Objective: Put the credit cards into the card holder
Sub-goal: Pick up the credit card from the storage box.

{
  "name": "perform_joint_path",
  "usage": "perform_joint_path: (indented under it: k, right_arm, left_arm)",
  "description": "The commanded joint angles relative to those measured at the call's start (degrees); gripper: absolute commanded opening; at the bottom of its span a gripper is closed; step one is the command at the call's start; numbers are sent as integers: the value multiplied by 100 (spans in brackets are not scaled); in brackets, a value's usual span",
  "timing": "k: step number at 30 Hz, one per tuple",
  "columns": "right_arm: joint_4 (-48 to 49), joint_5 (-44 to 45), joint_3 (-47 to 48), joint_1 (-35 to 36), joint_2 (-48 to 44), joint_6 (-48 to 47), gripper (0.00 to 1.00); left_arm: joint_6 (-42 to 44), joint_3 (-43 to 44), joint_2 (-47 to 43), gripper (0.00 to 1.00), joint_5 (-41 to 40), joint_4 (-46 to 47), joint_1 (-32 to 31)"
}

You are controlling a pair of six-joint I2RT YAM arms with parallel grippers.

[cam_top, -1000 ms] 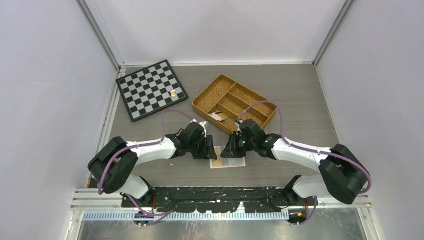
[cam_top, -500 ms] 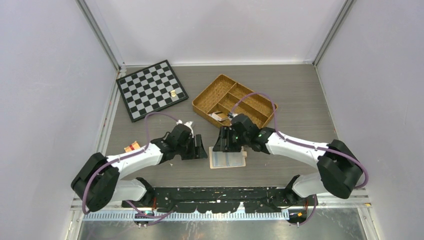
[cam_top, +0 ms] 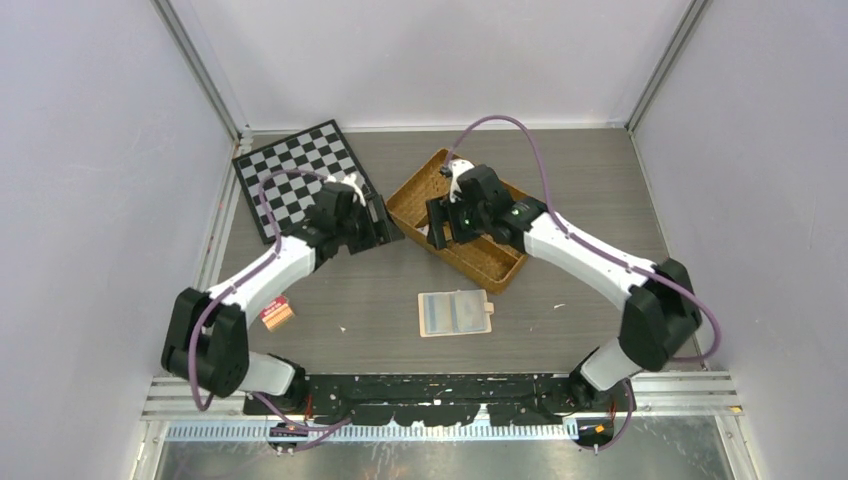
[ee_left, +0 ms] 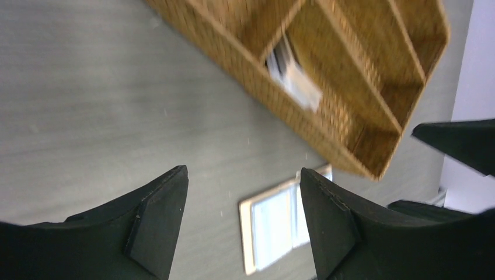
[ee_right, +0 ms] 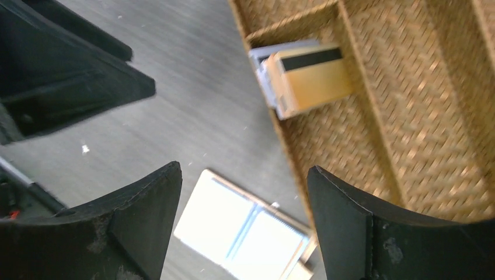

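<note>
Presently, the peach-beige folding card holder (cam_top: 455,313) lies open on the grey counter (cam_top: 350,290), stacked orange-tan and pale credit cards (ee_right: 309,79) sit against a wall inside the woven wicker tray (ee_right: 408,146), and left tool (ee_left: 242,181) and right tool (ee_right: 242,175) are spread and empty; risk: fingers snagging the weave or pinching two cards together.

Table (cam_top: 600,180): chessboard (cam_top: 285,175), tray (cam_top: 412,195), wallet (cam_top: 455,313), packet (cam_top: 277,314) perhaps

White arm links (cam_top: 580,250), black joints (cam_top: 655,320), looping purple cables (cam_top: 497,119), and black wedge-shaped pincer fingers (ee_left: 154,224).
</note>
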Motion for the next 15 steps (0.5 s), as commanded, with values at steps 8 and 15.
perform_joint_path:
  k: [8,15]
  right_arm:
    - [-242,-395,1709,-326,1953,-1678,84]
    - [-524,-886,2228,-339,2640,-1991,83]
  left_arm:
    - [215,1736,2124,74,-207,734,677]
    - [397,2311,2933,70,-266,654,693]
